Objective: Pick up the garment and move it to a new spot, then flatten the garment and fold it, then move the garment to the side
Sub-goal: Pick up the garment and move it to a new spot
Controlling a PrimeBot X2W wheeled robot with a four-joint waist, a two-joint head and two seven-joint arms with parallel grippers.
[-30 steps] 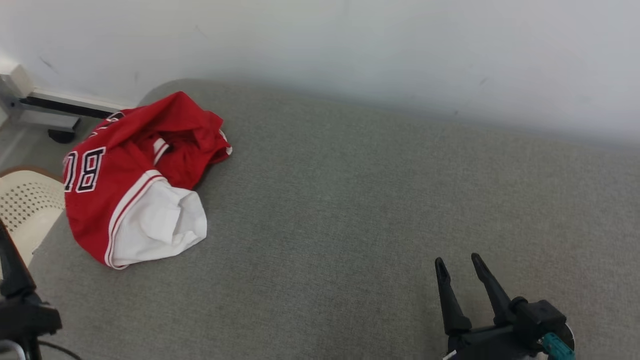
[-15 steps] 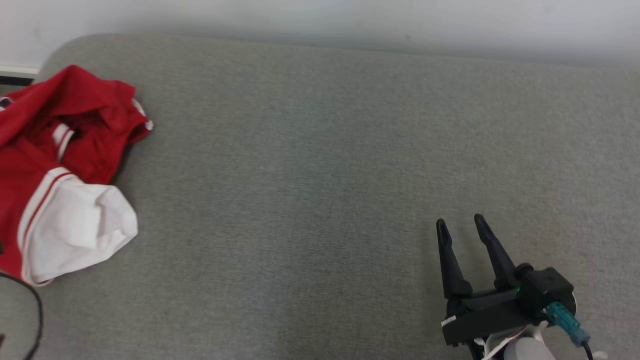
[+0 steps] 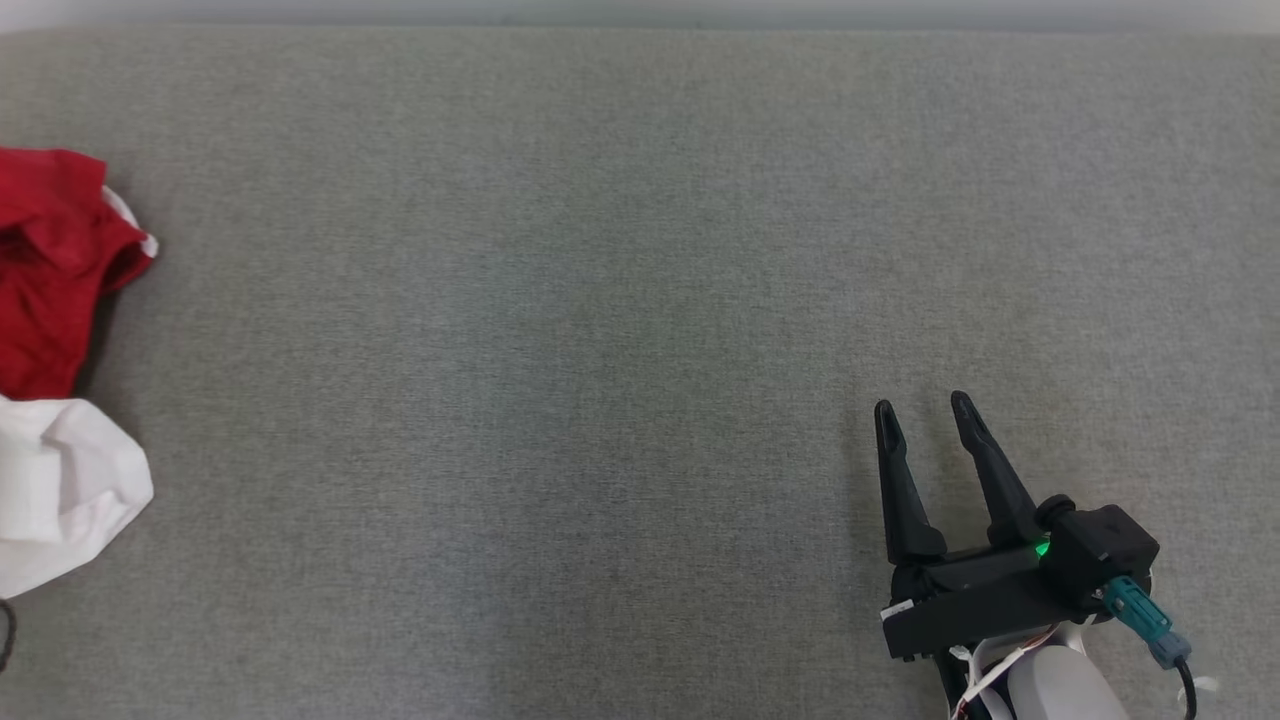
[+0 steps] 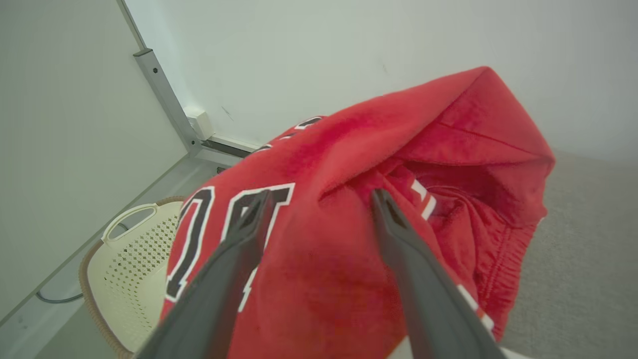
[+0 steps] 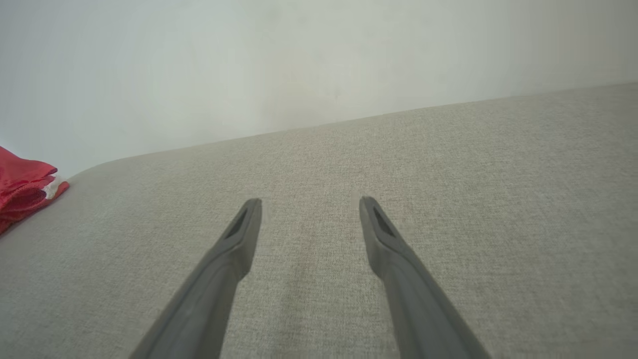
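The red-and-white garment [image 3: 50, 270] lay crumpled at the left edge of the grey upholstered surface [image 3: 600, 250], near its far-left corner, not yet picked up. The left gripper [image 4: 321, 194] hung just over the red bulk, fingers spread wide with nothing between them, apparently lined up to pinch a raised fold. Whether the tips touched cloth could not be told. The right gripper [image 3: 923, 403], equally wide and empty, hovered over bare fabric toward the near right, well apart from the garment, probably to leave the middle free as the landing spot.
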